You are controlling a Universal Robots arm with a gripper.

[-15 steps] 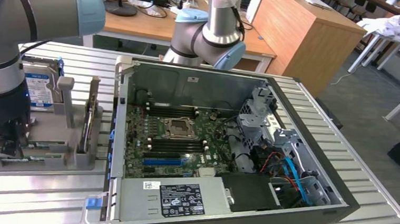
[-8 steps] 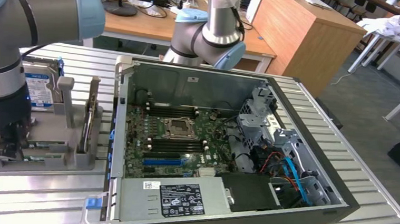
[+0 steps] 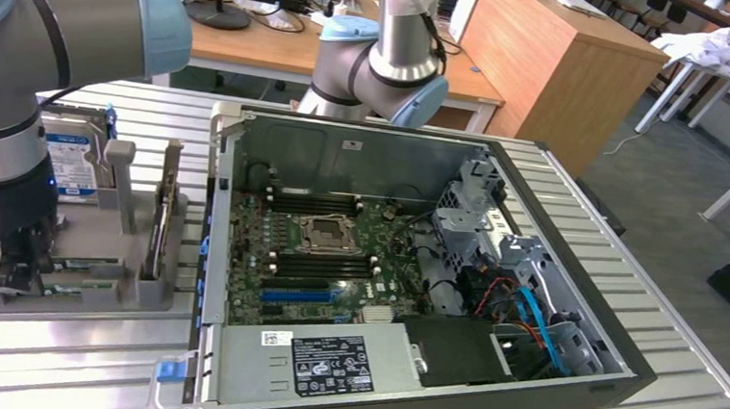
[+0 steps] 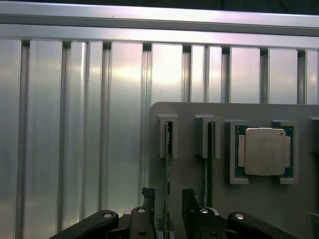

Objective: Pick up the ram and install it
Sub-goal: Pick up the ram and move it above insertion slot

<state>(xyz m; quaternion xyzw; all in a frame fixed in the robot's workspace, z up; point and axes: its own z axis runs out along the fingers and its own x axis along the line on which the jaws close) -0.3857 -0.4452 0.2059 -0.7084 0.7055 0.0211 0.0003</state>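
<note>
Two ram sticks stand on edge in a grey holder. One ram runs down between my fingers; the other ram lies parallel beside it. My gripper is open, low over the holder, with one finger on each side of the first stick and a gap on both sides. In the exterior view the gripper sits at the holder's end on the exterior view's left, where green ram edges show. The open computer case holds the motherboard with dark memory slots.
A square silver processor chip rests in its holder pocket beside the sticks. A blue-and-white hard drive stands at the holder's back. Everything sits on a ribbed aluminium table. A second robot arm stands behind the case.
</note>
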